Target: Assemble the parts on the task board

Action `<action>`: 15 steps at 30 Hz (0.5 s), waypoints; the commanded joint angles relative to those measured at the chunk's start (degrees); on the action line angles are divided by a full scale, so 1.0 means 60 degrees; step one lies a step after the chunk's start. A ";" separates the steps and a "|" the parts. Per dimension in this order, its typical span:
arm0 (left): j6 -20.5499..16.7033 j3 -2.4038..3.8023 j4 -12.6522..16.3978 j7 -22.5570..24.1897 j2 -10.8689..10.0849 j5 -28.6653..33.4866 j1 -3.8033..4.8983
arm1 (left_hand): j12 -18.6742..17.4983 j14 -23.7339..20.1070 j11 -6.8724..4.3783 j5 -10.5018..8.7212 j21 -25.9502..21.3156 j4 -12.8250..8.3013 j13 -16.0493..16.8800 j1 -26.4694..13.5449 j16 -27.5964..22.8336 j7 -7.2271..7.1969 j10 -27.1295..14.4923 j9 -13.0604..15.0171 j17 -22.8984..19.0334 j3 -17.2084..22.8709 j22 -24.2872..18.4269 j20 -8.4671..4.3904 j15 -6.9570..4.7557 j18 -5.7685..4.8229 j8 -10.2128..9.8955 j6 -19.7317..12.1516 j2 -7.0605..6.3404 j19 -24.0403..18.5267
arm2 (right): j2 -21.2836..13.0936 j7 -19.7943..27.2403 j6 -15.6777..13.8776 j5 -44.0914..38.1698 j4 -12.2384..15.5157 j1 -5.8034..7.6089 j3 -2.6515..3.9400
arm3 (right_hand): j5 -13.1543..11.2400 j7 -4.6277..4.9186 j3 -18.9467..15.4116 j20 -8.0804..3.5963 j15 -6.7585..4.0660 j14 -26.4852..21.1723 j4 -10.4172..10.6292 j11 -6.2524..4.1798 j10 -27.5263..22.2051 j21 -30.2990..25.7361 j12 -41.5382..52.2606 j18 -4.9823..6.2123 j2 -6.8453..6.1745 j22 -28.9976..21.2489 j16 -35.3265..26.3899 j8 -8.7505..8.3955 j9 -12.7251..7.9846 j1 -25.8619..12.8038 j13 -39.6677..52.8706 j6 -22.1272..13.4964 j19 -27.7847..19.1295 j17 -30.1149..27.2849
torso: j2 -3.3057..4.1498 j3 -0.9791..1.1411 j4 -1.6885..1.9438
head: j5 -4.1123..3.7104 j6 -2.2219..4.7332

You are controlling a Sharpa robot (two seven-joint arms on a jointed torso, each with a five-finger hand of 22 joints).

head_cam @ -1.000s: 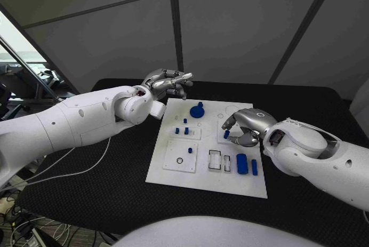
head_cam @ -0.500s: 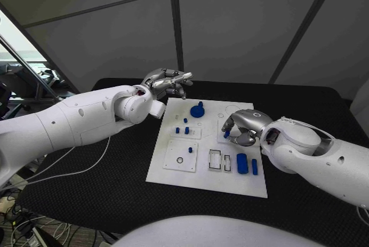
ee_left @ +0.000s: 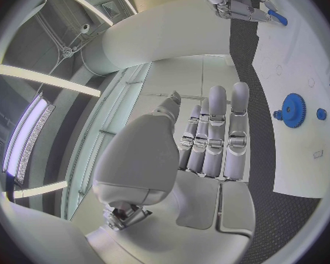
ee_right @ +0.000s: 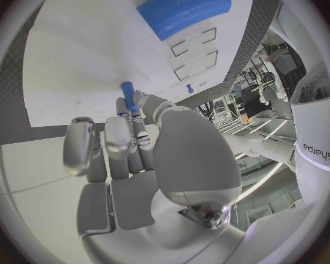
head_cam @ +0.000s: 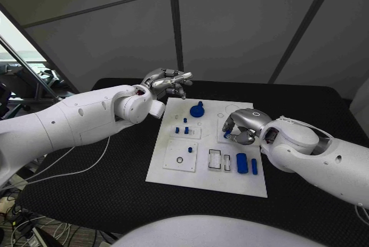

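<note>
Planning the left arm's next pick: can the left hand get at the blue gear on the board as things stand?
Probably yes. The left hand hovers empty just beyond the task board, near the blue gear, with nothing between them; the right hand works off to the side.

Parts (head_cam: 242, 163) lie on the task board (head_cam: 201, 180) mid-table (head_cam: 115, 177).

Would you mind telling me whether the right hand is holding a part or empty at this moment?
Holding. The right hand pinches a small blue peg at its fingertips, over the task board.
</note>
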 commanded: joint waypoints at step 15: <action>0.0091 0.0008 0.0006 -0.0018 -0.0002 0.0047 0.0019 | 0.0087 -0.0030 -0.0024 0.0010 -0.0063 0.0024 -0.0003 0.0096 -0.0058 0.0001 -0.0078 -0.0005 -0.0022 -0.0078 -0.0026 0.0051 0.0047 0.0393 0.0068 -0.0082 0.0102 0.0010 | -0.0284 -0.0161 -0.0799 -0.0348 0.0664 0.0016 0.0010 | -0.0071 -0.0064 0.0199 -0.0115 -0.0161 0.0216 -0.0207 -0.0143 0.0391 0.0239 0.0149 -0.0191 0.0233 0.0653 0.0206 0.0116 0.0041 0.0219 0.0141 0.0291 0.0248 0.0133 | -0.0021 -0.0013 -0.0014 | -0.0046 0.0040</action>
